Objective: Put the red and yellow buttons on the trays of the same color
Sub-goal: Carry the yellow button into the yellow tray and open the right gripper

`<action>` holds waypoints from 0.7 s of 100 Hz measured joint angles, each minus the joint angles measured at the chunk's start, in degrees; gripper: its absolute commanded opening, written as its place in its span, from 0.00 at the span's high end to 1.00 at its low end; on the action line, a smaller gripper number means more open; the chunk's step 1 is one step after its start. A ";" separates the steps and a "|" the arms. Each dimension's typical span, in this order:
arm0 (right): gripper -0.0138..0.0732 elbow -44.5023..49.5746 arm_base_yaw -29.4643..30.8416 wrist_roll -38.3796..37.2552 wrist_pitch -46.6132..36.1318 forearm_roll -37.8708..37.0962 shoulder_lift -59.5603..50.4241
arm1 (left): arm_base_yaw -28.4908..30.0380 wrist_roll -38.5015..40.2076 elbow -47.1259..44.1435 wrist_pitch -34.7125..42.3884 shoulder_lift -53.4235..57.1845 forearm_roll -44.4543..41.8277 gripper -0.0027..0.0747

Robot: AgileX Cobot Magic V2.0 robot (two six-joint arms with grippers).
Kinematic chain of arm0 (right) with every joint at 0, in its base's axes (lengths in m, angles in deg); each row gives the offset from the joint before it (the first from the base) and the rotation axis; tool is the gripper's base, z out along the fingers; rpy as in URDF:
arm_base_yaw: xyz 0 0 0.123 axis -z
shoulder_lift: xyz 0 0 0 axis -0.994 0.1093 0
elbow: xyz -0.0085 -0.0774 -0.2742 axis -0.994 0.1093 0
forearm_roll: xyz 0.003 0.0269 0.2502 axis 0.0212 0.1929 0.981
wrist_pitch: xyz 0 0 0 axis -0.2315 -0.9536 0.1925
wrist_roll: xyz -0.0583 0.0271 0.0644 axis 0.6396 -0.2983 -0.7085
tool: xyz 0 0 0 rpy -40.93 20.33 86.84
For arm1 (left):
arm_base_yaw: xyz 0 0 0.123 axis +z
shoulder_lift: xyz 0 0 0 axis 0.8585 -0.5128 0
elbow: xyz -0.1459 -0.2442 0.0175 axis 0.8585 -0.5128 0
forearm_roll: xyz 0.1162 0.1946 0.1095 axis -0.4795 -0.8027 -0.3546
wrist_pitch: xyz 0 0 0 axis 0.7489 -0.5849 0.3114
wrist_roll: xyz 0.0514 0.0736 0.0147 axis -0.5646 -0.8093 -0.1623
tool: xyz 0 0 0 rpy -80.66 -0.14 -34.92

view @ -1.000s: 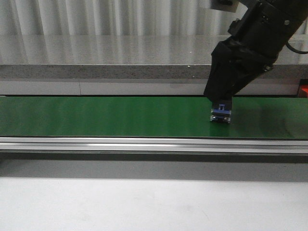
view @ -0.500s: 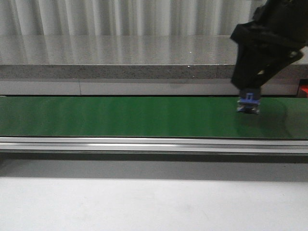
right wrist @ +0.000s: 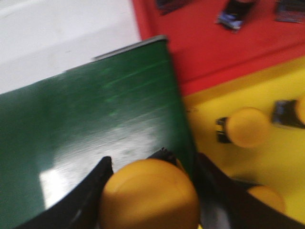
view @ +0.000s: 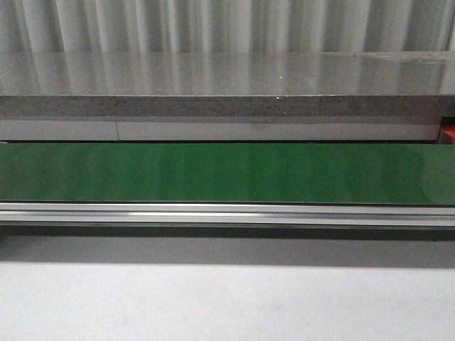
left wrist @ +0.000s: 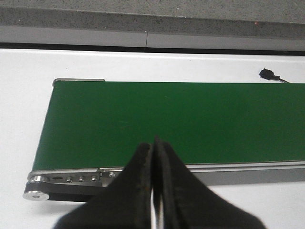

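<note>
Right end effector point(right wrist: 152, 191) gone frontally — wrist-visible.

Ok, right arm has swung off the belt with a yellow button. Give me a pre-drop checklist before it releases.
1. Yellow button held between right fingers: ok.
2. Yellow tray in reach view, beside the belt's end: ok.
3. Button fully over the yellow tray: not ok, it overlaps the green belt edge.
4. Clear of the red tray: ok.
5. Landing spot free of the buttons already there: cannot tell.
6. Left gripper shut, idle above the belt: ok.
</note>
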 measured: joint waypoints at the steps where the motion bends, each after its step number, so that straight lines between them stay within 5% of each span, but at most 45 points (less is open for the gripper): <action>1: 0.78 0.41 1.13 -0.10 -0.13 0.00 -0.10 | 0.00 0.00 0.00 0.00 0.00 0.00 0.99; 26: 0.78 7.41 16.12 -2.74 -7.64 -0.26 -0.93 | 0.00 0.00 0.00 0.00 0.00 0.00 0.99; 70: 0.78 13.58 22.97 -4.52 -20.17 -0.26 0.91 | 0.00 0.00 0.00 0.00 0.00 0.00 0.99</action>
